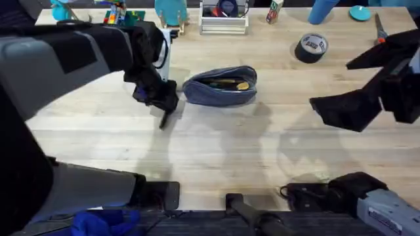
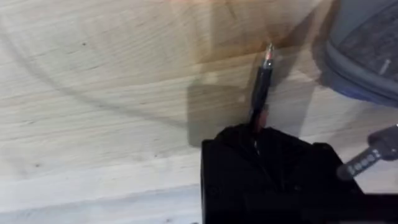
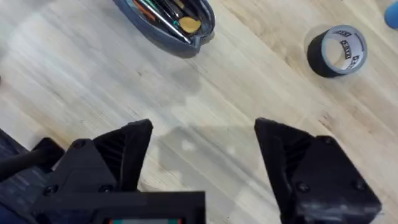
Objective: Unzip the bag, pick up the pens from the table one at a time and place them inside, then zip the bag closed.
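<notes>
The blue-grey bag (image 1: 220, 94) lies in the middle of the table (image 1: 216, 151), unzipped, with several pens and a yellow item showing in its opening (image 3: 168, 15). Just left of it, my left gripper (image 1: 161, 103) is shut on a dark pen (image 1: 165, 119), holding it above the wood. In the left wrist view the pen (image 2: 260, 87) sticks out from the black fingers (image 2: 249, 155), its tip near one end of the bag (image 2: 367, 50). My right gripper (image 1: 341, 108) hovers open and empty to the right of the bag, its fingers (image 3: 121, 152) spread wide over bare wood.
A black tape roll (image 1: 310, 47) sits behind and to the right of the bag, also in the right wrist view (image 3: 339, 50). Orange-handled scissors (image 1: 379, 29) lie at the far right. A wire rack (image 1: 224, 19) and blue items line the back edge.
</notes>
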Controlling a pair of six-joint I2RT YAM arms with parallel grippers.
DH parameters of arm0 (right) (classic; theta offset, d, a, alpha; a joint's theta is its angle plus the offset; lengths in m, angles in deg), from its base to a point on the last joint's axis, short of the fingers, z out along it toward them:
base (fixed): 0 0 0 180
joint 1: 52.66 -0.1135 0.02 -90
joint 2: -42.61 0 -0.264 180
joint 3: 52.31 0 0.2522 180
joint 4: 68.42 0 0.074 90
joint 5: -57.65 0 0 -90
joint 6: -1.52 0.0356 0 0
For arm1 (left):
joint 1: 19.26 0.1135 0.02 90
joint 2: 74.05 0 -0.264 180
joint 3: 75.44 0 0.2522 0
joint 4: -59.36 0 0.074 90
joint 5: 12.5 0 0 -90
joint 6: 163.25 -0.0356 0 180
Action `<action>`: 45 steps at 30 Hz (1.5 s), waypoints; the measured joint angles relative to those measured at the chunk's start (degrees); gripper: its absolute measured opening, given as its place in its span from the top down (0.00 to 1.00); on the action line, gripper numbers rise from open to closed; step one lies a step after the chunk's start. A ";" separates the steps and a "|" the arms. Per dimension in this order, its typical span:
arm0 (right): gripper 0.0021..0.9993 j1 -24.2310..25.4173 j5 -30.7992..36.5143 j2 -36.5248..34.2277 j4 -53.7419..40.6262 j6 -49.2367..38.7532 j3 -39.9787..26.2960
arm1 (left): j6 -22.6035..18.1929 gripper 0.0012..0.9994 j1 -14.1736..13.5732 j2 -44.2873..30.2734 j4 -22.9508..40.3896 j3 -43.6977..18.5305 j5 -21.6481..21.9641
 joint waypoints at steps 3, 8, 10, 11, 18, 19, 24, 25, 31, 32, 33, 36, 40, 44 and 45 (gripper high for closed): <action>0.00 0.00 0.00 -0.02 0.00 0.00 0.00 | 0.02 0.96 1.09 -0.79 1.51 -2.03 0.78; 0.00 0.00 0.01 -0.02 0.02 0.00 0.00 | 0.00 0.96 2.90 -0.99 2.82 -7.99 1.25; 0.00 0.00 0.02 0.00 0.00 0.02 0.00 | -0.27 0.96 3.13 -0.99 3.50 -10.75 1.25; 0.00 0.00 0.00 0.00 0.01 0.01 0.00 | -0.62 0.96 3.13 -0.99 3.92 -12.11 1.20; 0.00 0.00 0.00 0.00 0.02 0.00 0.00 | -5.97 0.96 3.13 -0.99 6.74 -21.55 -3.33; 0.00 0.00 0.00 0.00 0.02 0.00 0.00 | -6.99 0.96 3.13 -1.01 7.09 -22.88 -4.50; 0.00 0.00 0.00 0.00 0.01 0.00 0.00 | -12.36 0.96 3.05 -0.99 7.96 -28.19 -10.97; 0.00 0.00 0.00 0.00 0.02 0.02 0.00 | -13.54 0.96 2.92 -0.99 8.23 -28.98 -12.23; 0.00 0.00 0.00 0.00 0.02 0.00 0.00 | -21.31 0.96 -0.34 -0.99 8.34 -31.12 -16.60; 0.00 0.00 0.00 0.00 0.02 0.00 0.00 | -22.75 0.96 -1.23 -0.99 8.37 -31.12 -17.02; 0.00 0.00 0.00 0.00 0.02 0.00 0.00 | -24.33 0.96 -2.28 -0.99 8.37 -31.12 -17.31; 0.00 0.00 0.00 -0.01 0.02 0.01 0.00 | -28.30 0.96 -5.07 -0.99 8.34 -31.12 -17.89; 0.00 0.00 0.00 0.00 0.02 0.00 0.00 | -32.62 0.96 -7.71 -0.99 8.36 -31.12 -18.76; 0.00 0.00 0.02 0.00 0.02 0.00 0.00 | -37.13 0.96 -9.35 -0.99 8.36 -31.12 -19.65; 0.00 0.00 0.02 0.00 0.02 0.00 0.00 | -38.23 0.96 -9.66 -0.99 8.36 -31.12 -20.06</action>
